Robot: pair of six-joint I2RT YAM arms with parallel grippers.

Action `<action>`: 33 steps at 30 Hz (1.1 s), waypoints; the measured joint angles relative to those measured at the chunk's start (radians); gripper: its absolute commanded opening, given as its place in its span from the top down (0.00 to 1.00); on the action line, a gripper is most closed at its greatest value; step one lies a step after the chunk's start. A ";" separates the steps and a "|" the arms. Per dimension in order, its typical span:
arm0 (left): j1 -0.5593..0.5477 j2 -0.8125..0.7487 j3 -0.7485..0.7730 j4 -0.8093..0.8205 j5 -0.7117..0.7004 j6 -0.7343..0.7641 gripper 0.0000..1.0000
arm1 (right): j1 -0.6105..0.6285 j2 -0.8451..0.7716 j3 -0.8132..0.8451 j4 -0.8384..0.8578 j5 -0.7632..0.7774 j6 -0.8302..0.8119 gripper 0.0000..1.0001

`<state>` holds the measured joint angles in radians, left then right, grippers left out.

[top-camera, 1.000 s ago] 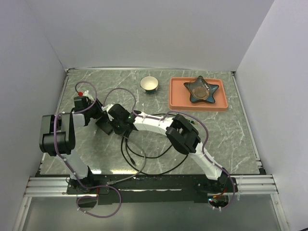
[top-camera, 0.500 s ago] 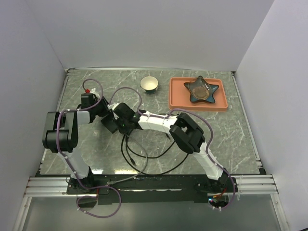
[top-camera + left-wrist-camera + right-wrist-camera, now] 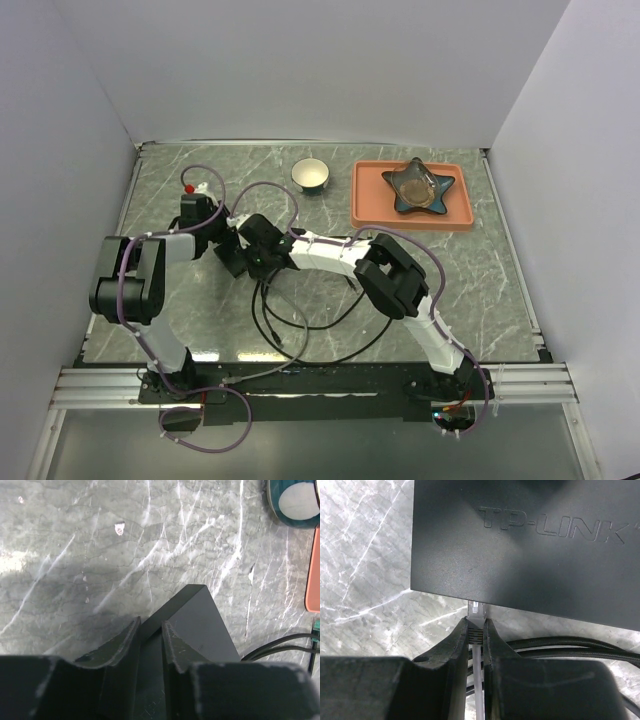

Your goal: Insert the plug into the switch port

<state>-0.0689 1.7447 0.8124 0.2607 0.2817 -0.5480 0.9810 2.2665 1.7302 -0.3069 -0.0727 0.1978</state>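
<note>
The black TP-LINK switch (image 3: 520,540) fills the top of the right wrist view. My right gripper (image 3: 476,630) is shut on the clear plug (image 3: 476,611). The plug's tip meets the switch's near edge, and the port itself is hidden under that edge. A pale cable (image 3: 477,680) runs back between the fingers. In the left wrist view my left gripper (image 3: 149,630) is partly open across the thin side of the switch (image 3: 200,622), near one corner. From above, the two grippers (image 3: 222,240) (image 3: 255,258) meet at the switch (image 3: 232,262), left of centre.
Black cable (image 3: 290,322) loops over the marble table in front of the switch; two black cables (image 3: 560,642) also pass under my right fingers. At the back stand a small bowl (image 3: 311,174) and an orange tray (image 3: 365,215) holding a star-shaped dish (image 3: 420,187).
My left arm has swung to the right, onto the switch, and its jaws have narrowed. The right gripper and the switch shifted slightly right with it.
</note>
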 measured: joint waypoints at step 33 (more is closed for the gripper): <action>-0.025 -0.148 -0.154 0.014 -0.104 -0.077 0.79 | -0.002 -0.043 -0.047 -0.053 0.047 0.101 1.00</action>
<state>-0.0937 1.5967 0.6586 0.2745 0.1776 -0.6247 0.9791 2.2238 1.6833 -0.3599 -0.0254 0.2989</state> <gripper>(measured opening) 0.216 0.169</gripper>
